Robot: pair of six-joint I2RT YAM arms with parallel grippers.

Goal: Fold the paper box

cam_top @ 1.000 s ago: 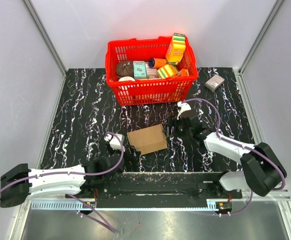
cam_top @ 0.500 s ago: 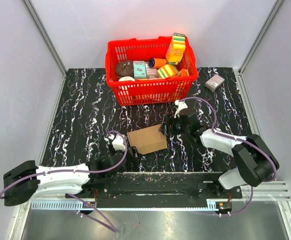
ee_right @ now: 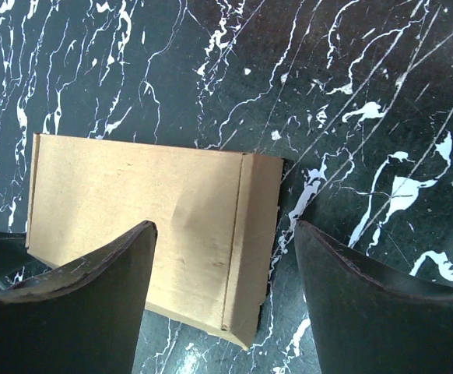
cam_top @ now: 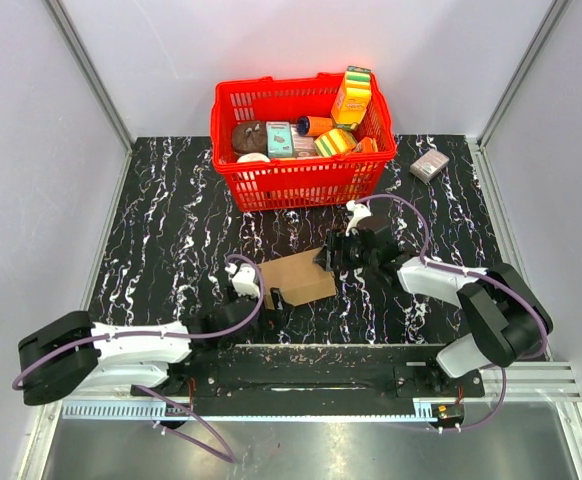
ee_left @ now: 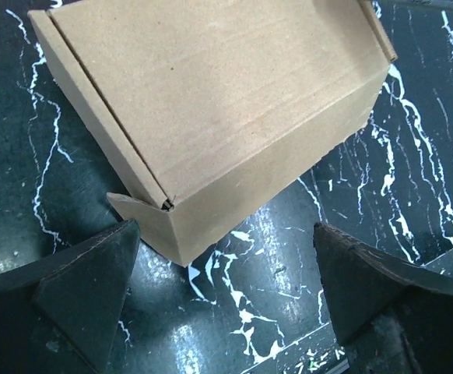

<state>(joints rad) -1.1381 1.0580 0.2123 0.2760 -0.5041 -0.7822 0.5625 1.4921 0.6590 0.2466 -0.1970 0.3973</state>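
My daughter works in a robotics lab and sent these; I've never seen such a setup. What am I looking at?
Two robot arms, each ending in a two-finger gripper, are bolted at a table's near edge. The overhead picture shows both: the left gripper and right gripper at opposite sides of a brown paper box on the dark table. Behind stand a red basket of packages and a small grey-pink box. The other two pictures come from cameras on the wrists, looking past their dark fingers at the box. Both grippers are open; nothing is held.
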